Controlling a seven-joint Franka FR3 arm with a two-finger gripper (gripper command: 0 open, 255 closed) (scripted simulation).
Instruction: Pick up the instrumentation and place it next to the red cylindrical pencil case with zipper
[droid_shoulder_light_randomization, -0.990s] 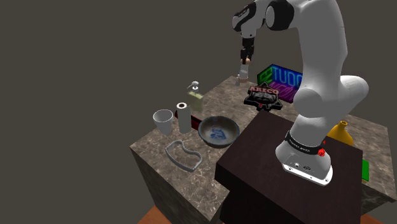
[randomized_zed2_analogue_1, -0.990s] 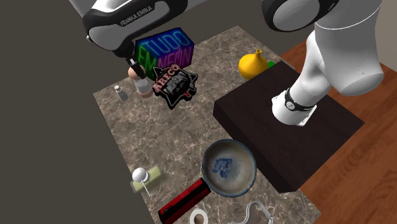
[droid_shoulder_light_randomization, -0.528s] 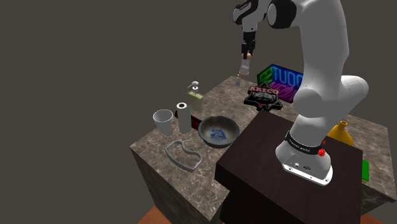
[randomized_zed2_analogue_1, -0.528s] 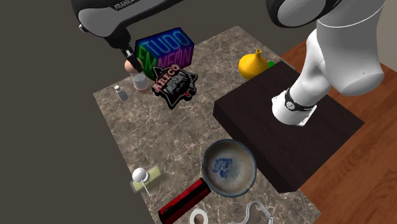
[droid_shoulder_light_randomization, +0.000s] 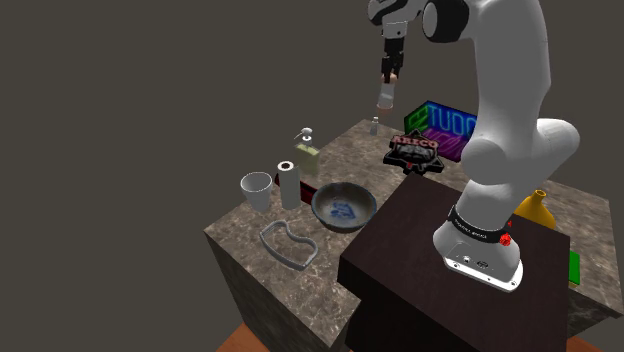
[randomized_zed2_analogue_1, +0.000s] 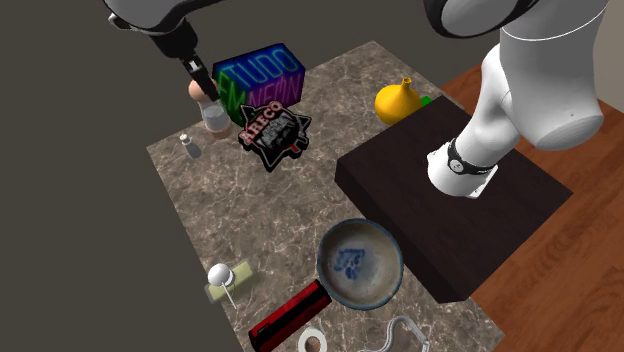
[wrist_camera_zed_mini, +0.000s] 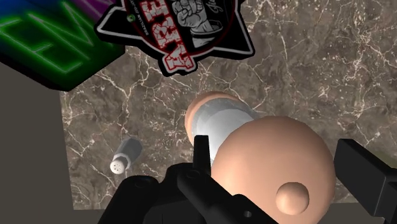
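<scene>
Two black fingers (wrist_camera_zed_mini: 202, 156) of my gripper (droid_shoulder_light_randomization: 389, 73) clamp the peach-and-grey instrument (droid_shoulder_light_randomization: 384, 94), which hangs above the marble table's (randomized_zed2_analogue_1: 260, 215) far corner, well apart from the red pencil case (randomized_zed2_analogue_1: 288, 316).

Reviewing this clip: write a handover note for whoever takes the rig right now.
Hand: shut on the peach-and-silver instrument, held in the air over the far corner of the table.
Red pencil case: lying beside the bowl, at the table's opposite end.
Done: grasp and lift.
Left: carry it across, set it down next to the case, release.
</scene>
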